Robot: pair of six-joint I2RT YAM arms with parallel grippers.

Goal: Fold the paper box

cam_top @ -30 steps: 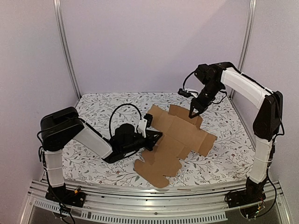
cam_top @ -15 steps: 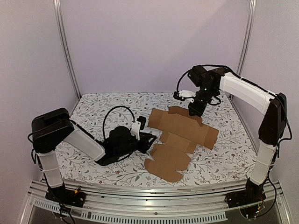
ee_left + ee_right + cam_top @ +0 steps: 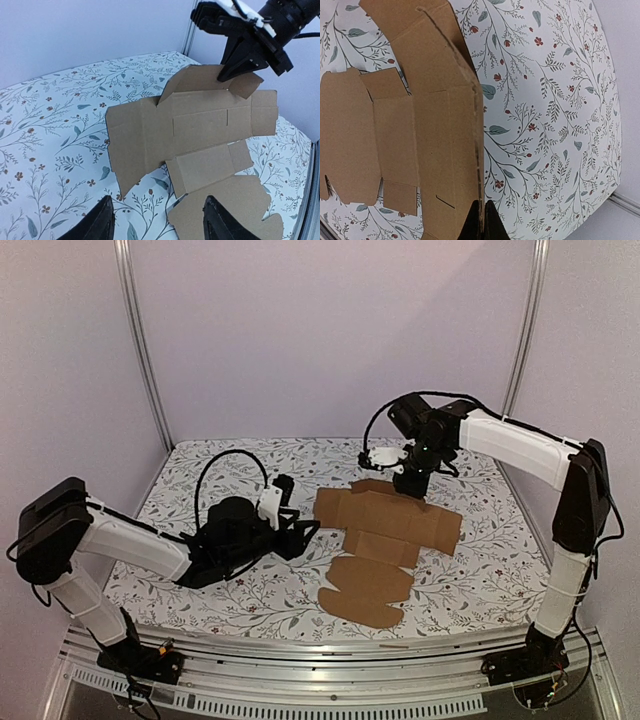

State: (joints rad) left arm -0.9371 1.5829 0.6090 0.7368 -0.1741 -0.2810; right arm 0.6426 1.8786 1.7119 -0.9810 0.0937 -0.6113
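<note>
Left claw point(image 3: 300, 533) sits low over the table, tipped nearly sideways. Its two black fingers point(image 3: 102, 222) are spread apart with nothing gripped, cloth and cardboard showing in the gap. The paper box point(image 3: 385, 530), a flat cross-shaped sheet of plain brown creased cardboard with rounded tab flaps, lies unfolded just ahead of this claw. The sheet's nearest edge is just beside the fingertips; can't tell if it touches them. Right claw point(image 3: 405, 485) is at the far side of the sheet, pointing down, with its tips pinched together on the edge of the rear flap. In the right wrist view the cardboard edge runs straight into the closed tips point(image 3: 481, 220). That flap is tilted up off the table at the claw. The middle of the sheet is lifted too, sloping down from the right claw toward the left claw and the near table edge. Under everything is a white table cloth printed with grey leaves and small red flowers point(image 3: 200, 470).
</note>
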